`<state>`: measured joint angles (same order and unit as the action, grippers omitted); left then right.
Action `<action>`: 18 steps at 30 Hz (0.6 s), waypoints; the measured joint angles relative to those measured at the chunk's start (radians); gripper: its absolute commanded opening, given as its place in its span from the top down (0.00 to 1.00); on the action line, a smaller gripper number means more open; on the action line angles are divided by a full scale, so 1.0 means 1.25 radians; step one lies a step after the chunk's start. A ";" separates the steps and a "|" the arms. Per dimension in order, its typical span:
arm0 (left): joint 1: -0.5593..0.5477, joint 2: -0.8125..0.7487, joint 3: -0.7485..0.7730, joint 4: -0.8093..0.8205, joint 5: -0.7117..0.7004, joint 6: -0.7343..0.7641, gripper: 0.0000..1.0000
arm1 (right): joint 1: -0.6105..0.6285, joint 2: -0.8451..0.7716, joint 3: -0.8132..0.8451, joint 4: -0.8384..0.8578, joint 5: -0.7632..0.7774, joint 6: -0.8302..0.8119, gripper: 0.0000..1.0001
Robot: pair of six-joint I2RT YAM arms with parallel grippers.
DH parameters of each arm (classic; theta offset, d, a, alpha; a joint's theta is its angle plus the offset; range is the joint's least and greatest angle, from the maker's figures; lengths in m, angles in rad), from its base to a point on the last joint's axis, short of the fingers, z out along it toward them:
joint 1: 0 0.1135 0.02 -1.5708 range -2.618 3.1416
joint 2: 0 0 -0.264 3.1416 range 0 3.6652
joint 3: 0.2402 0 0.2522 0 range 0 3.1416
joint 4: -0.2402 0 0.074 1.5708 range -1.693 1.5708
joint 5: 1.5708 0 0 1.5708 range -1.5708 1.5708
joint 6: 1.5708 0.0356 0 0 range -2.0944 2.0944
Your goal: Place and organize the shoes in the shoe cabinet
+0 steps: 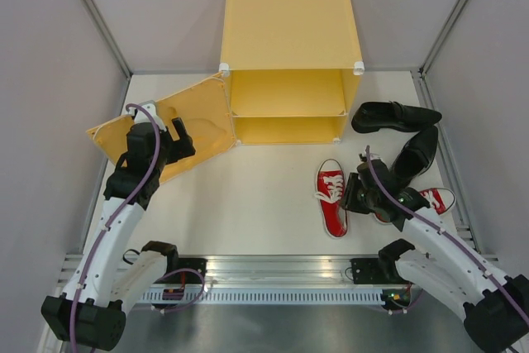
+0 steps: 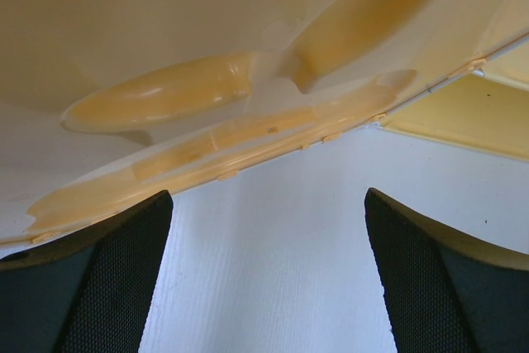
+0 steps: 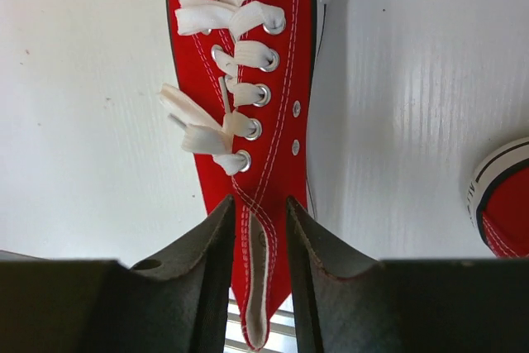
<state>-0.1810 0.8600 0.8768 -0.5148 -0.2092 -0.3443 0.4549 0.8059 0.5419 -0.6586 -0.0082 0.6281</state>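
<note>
Bright, even light fell on the yellow-orange plastic cube cabinet; faint shadows lay inside it; its embossed door looked glossy.

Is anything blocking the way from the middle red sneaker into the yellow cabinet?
Nothing visible does. The table between the red sneaker and the shoe cabinet's open front is bare; the door is swung out left, and the black shoes lie off to the right.

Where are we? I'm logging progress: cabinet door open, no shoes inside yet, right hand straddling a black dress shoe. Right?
The shoe is wrong: the right hand straddles a red sneaker, as the right wrist view shows. The cabinet door is open and no shoes are inside yet.
</note>
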 measured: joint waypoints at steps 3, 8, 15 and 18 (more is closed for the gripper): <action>0.000 0.000 0.000 0.000 -0.001 0.000 0.00 | 0.054 0.022 0.000 -0.003 0.052 0.025 0.64; 0.000 0.000 0.000 -0.001 -0.001 0.000 0.00 | 0.164 0.027 0.024 -0.037 0.136 0.064 0.61; 0.000 0.000 0.000 -0.003 -0.001 0.000 0.00 | 0.278 0.036 0.140 -0.100 0.219 0.111 0.52; 0.000 -0.001 0.000 -0.003 -0.002 0.000 0.00 | 0.299 0.060 0.145 -0.105 0.213 0.124 0.52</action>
<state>-0.1810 0.8585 0.8768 -0.5190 -0.2119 -0.3443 0.8284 0.8814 0.7231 -0.7898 0.2581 0.7830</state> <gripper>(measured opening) 0.994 0.481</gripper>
